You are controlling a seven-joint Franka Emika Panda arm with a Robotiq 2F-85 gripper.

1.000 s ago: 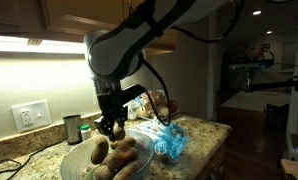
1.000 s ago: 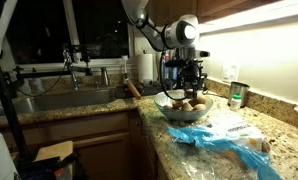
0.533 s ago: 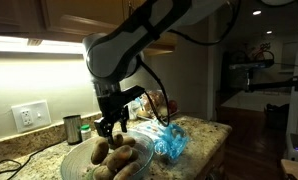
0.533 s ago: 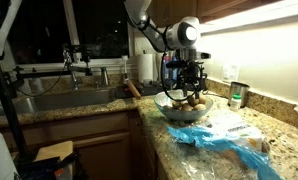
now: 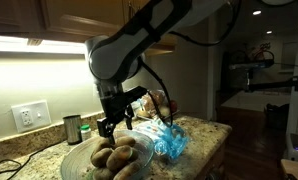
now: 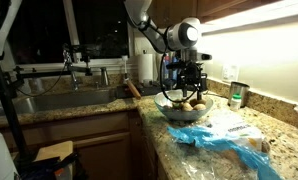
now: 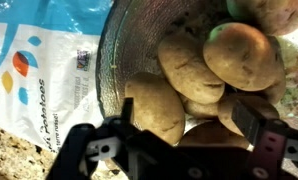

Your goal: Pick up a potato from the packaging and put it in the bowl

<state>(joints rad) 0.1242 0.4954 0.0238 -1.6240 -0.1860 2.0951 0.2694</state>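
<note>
Potatoes (image 7: 189, 65) lie heaped in the glass bowl (image 7: 111, 60), none pinched. The gripper (image 7: 179, 118) hangs just above the heap, jaws spread wide. Risk: a finger clips the pile on lifting and rolls one over the rim toward the blue packaging (image 7: 34, 60) beside it.

The robot arm (image 5: 124, 50) is big and white, made of smooth, round, fat parts. A thin black cable (image 5: 154, 72) runs beside it. At its end sits a black claw (image 5: 114, 123). In the wrist view, its two black fingers (image 7: 125, 115) have shiny grey metal bits at the bottom.
</note>
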